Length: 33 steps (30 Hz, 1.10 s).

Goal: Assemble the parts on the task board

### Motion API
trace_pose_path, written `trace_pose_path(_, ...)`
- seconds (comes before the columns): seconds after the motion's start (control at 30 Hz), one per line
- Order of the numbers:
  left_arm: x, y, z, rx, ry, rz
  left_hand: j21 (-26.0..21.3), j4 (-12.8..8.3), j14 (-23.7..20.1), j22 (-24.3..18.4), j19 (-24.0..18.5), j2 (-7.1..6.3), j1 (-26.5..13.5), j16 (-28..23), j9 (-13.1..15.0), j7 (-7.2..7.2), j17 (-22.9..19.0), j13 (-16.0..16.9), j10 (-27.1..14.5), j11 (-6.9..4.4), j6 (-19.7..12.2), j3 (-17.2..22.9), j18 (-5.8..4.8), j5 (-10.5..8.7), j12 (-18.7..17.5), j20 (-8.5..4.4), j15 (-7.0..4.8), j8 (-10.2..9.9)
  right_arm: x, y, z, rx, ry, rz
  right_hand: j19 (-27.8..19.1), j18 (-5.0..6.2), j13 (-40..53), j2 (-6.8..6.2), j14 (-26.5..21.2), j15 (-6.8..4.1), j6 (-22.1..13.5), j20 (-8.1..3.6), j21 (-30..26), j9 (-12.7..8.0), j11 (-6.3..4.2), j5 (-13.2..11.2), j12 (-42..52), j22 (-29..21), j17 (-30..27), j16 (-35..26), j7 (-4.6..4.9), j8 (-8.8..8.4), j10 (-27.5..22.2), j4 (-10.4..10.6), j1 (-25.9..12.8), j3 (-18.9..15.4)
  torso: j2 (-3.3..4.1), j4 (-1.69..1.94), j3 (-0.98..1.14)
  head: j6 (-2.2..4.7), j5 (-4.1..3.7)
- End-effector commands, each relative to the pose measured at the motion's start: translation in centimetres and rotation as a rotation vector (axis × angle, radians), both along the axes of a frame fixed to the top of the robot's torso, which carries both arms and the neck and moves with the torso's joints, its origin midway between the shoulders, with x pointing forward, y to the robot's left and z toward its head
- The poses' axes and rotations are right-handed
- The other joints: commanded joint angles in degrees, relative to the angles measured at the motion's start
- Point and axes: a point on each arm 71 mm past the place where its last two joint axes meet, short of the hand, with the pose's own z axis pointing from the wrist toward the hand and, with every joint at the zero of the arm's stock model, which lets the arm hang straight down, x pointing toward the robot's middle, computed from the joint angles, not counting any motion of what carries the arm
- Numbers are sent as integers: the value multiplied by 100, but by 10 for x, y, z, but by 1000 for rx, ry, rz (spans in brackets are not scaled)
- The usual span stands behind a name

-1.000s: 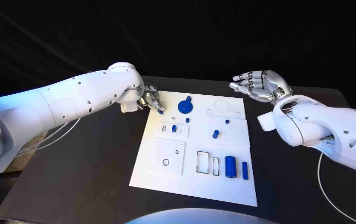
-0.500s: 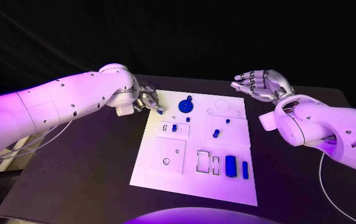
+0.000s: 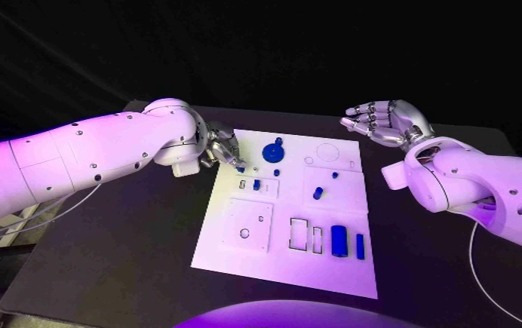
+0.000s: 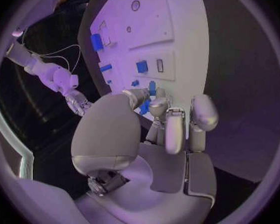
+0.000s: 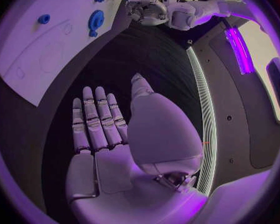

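From the head camera I see the task board (image 3: 285, 260) lying mid-worktop (image 3: 120, 252). My left hand (image 3: 225, 149) sits at the board's 11 o'clock corner, fingers bunched over a small blue part (image 4: 144, 107) at the board's edge; I cannot tell whether they actually pinch it. My right hand (image 3: 383, 124) hovers off the 1 o'clock corner, fingers apart, holding nothing. A blue disc (image 3: 272, 154) sits near 12, two blue bars (image 3: 339, 242) near 5.

A matte black table (image 3: 130, 252) carries one flat white rectangular task board (image 3: 337, 268) at its middle.
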Motion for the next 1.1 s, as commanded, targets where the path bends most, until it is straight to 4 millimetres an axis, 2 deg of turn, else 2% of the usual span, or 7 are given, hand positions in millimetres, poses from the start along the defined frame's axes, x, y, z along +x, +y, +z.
trace_pose_path(0.03, -3, -4, -1, 23, -37, -27, 25, -630, 346, 20, 32, 30, -2, 20, 337, -35, 519, 38, 57, 1, 37, 693, 16, 19, 46, -1, -36, 31, -1, 1, 0, -4, -12, 11, -44, -18, -7, 41, 0, 18, 16, 3, -37, -5, -23, -11, 4, -5, -5, -7, 399, 22, -2, -8, 7, 26, 3, 0, -2, -11, 7)
trace_pose_path(0.43, -13, -10, -14, 52, -32, -60, 68, -717, 348, 94, 85, -33, -74, 21, 393, -47, 523, 80, 110, -17, 47, 893, 3, 37, 82, -18, -53, 77, -1, 0, -2, -8, -9, 10, -50, -17, -7, 21, 7, 17, 21, 3, -43, -12, -25, -9, 2, -16, -11, -7, 397, 24, 3, -46, 47, 32, 12, -5, -2, -18, 27)
trace_pose_path(0.8, -16, -10, -16, 82, -44, -77, 99, -782, 349, 152, 123, -106, -156, 22, 438, -53, 525, 136, 156, -22, 52, 1055, -9, 38, 122, -25, -60, 108, -1, 0, -2, -13, -11, 10, -51, -16, -7, 14, 7, 17, 22, 3, -44, -14, -25, -9, 1, -19, -13, -8, 397, 25, 5, -55, 63, 35, 11, -4, 9, -40, 32)
trace_pose_path(1.1, -17, -11, -18, 99, -43, -89, 116, -800, 350, 184, 144, -127, -182, 23, 450, -57, 527, 148, 171, -26, 61, 1098, -15, 46, 133, -28, -63, 118, -1, 0, -2, -16, -8, 13, -56, -16, -7, 8, 7, 17, 23, 3, -46, -16, -26, -9, 1, -24, -16, -10, 397, 25, 6, -60, 74, 36, 10, -10, 4, -36, 9)
